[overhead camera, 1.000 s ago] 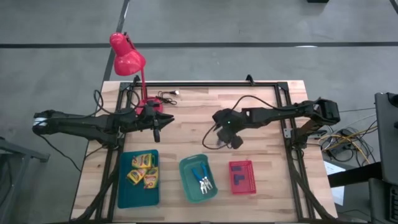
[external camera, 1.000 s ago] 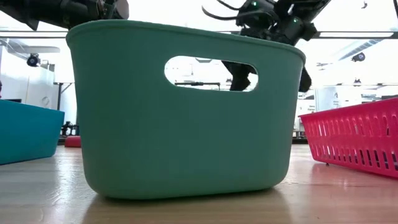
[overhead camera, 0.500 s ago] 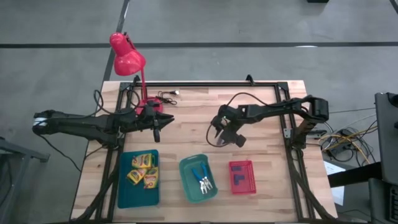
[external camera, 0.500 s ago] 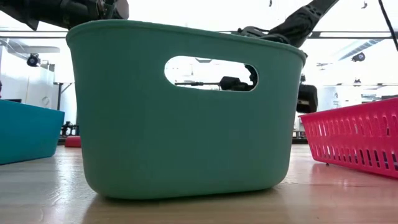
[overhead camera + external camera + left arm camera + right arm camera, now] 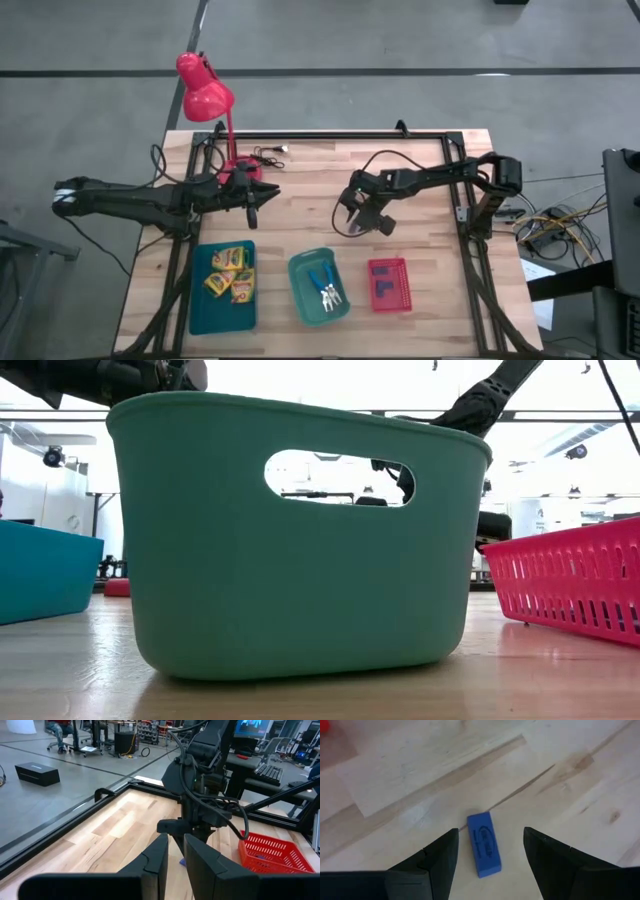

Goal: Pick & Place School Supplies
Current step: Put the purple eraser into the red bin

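A small blue-purple rectangular block (image 5: 484, 844) lies flat on the bare wood near the table's middle. My right gripper (image 5: 490, 832) is open and points down over it, one finger on each side, touching nothing; it also shows in the high view (image 5: 352, 217). My left gripper (image 5: 262, 194) is shut and empty, held above the table by the lamp's base. Yellow-green crayon boxes (image 5: 230, 272) lie in the teal tray (image 5: 200, 310). Blue-handled pliers (image 5: 326, 290) lie in the green tray (image 5: 300, 290). More purple blocks (image 5: 383, 289) lie in the red tray (image 5: 402, 285).
A red desk lamp (image 5: 205, 95) stands at the far left, with a cable (image 5: 270, 152) beside its base. The three trays sit in a row along the near edge. A black frame (image 5: 330, 136) borders the table. Bare wood lies between the two grippers.
My right gripper has tipped to point down, gone down toward the table and shifted a little toward the table's near edge, so it now stands over the block. Its arm has drawn lower behind the green tray in the low view.
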Controlling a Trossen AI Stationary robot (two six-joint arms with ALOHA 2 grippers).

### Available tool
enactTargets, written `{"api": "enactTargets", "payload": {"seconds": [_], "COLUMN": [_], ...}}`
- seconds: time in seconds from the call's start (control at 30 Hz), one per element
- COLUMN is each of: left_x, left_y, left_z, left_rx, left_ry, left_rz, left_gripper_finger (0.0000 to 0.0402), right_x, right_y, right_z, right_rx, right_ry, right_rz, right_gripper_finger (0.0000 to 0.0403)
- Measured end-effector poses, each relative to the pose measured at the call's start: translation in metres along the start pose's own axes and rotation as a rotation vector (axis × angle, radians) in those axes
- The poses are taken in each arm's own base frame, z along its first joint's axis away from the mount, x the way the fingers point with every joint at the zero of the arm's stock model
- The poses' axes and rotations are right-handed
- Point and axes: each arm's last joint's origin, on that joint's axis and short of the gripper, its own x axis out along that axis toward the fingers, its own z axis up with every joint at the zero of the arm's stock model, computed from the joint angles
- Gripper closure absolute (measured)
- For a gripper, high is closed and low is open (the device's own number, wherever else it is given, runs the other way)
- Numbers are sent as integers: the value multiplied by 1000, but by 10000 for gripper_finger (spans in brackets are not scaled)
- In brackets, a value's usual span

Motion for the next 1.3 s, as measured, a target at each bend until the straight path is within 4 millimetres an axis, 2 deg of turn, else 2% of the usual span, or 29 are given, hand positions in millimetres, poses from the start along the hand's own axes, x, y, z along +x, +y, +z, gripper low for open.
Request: {"api": "enactTargets", "payload": {"seconds": [0.3, 0.63, 0.83, 1.07, 1.2, 1.3], "left_x": [0, 0, 0, 0, 0, 0], "left_y": [0, 0, 0, 0, 0, 0], "left_z": [0, 0, 0, 0, 0, 0], "left_rx": [0, 1, 1, 1, 1, 1], "left_ry": [0, 2, 2, 2, 2, 2], "left_rz": [0, 0, 0, 0, 1, 1], "left_gripper_finger": [335, 335, 335, 335, 335, 335], "right_x": [0, 12, 9, -5, -13, -11], "right_y": [0, -1, -3, -7, -8, -7], "right_z": [-2, -7, -12, -30, -35, -38], "right_rx": [6, 21, 45, 152, 144, 116], "right_ry": [0, -48, -83, -201, -222, -216], "right_rz": [-1, 13, 22, 47, 22, 15], "right_gripper_finger": [184, 184, 184, 184, 184, 184]}}
